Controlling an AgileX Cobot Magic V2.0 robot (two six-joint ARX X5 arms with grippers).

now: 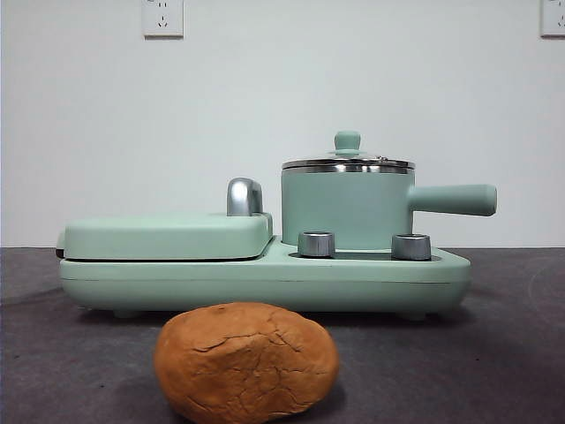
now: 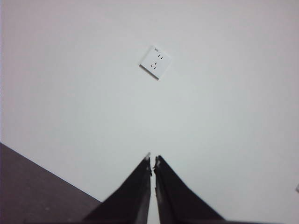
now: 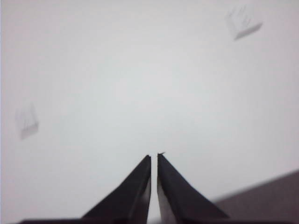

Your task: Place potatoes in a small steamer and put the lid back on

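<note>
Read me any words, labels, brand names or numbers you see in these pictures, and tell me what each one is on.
No text can be read.
Wall socket: a tiny mark near one corner, too small to read.
Control knobs: no markings visible.
Small steamer, its lid, the griddle cover and the potato: no print visible.
Blurred wall sockets in the right wrist view: nothing legible.

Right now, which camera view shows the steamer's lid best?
The front view: the lid sits closed on the small steamer, steel rim and green knob seen side-on. The left and right wrist views show none of it, only wall, sockets and each shut tool, left and right.
</note>
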